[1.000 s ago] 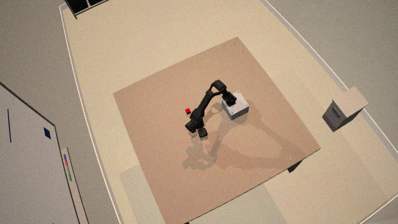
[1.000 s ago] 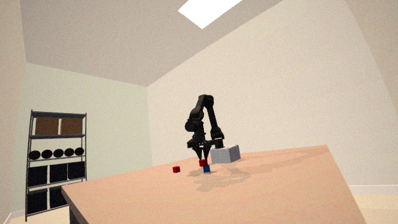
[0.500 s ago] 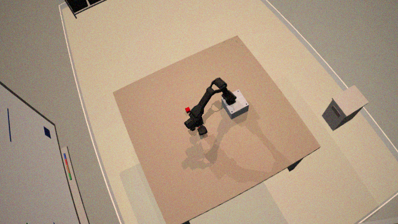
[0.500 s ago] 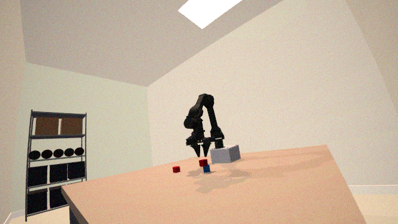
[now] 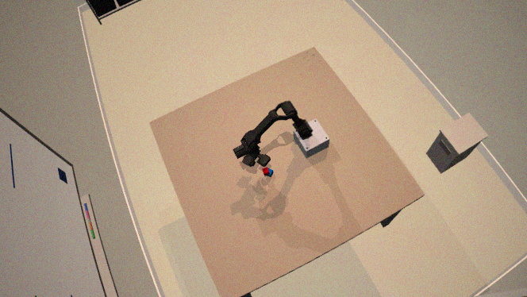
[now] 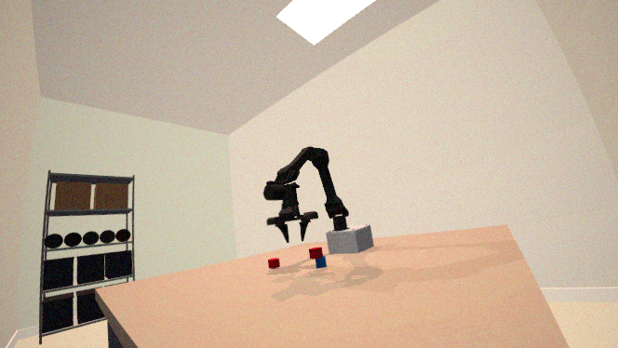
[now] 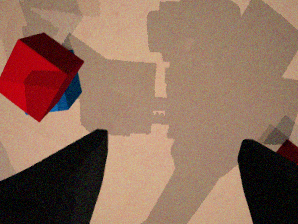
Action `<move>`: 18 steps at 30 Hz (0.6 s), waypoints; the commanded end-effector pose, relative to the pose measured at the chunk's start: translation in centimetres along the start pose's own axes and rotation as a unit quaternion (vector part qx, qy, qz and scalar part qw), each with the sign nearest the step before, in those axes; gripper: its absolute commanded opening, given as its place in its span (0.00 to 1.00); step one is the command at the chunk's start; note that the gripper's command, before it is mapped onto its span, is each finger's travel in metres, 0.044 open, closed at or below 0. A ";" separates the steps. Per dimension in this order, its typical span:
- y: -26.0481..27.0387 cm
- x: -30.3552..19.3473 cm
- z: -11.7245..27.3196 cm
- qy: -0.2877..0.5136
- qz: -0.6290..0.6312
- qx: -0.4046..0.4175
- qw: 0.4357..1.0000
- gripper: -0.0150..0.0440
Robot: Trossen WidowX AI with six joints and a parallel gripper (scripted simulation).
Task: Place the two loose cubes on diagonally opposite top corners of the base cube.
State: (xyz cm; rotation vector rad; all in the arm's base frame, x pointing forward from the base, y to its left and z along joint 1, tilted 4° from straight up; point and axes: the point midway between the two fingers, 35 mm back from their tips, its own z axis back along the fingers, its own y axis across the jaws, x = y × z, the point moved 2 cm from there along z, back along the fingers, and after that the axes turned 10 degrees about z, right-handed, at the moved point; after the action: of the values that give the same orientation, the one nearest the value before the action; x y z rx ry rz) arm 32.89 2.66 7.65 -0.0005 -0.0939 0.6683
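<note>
Exterior view shows the black, six-joint robot arm point(image 5: 263, 125) point(image 6: 327, 181) rising from a pale grey box-shaped base point(image 5: 318, 136) point(image 6: 342, 242) and bending over a light brown tabletop point(image 5: 357, 167) point(image 6: 419, 279) point(image 7: 135, 170). Its black parallel-jaw gripper point(image 5: 256, 160) point(image 6: 295, 241) point(image 7: 176, 145) points downward above the surface, jaws spread apart with nothing between them. Just beside it, and lower, a small glossy red cube point(image 5: 266, 171) point(image 6: 315, 252) point(image 7: 32, 75) sits on top of the small blue base cube point(image 5: 271, 172) point(image 6: 321, 261) point(image 7: 75, 92), looking level and shifted to one side, so part of the blue top stays uncovered. A second small red cube point(image 6: 274, 263) point(image 7: 289, 151) rests on the tabletop, apart from that pair and on the other side of the gripper; the wrist camera catches only a corner of it beyond one black fingertip point(image 7: 255, 170). One of the two loose cubes is thus on the base cube, the other off it. Against the far wall stands a dark metal shelf rack point(image 6: 89, 178) with brown boxes and black bins.
</note>
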 end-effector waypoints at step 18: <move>-8.8 -6.1 2.1 0.004 0.390 -0.002 0.921 0.70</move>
State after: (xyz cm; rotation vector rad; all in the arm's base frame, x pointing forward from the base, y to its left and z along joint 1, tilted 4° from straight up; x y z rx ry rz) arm 33.50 -6.80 9.39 -0.0463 -0.0872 1.3700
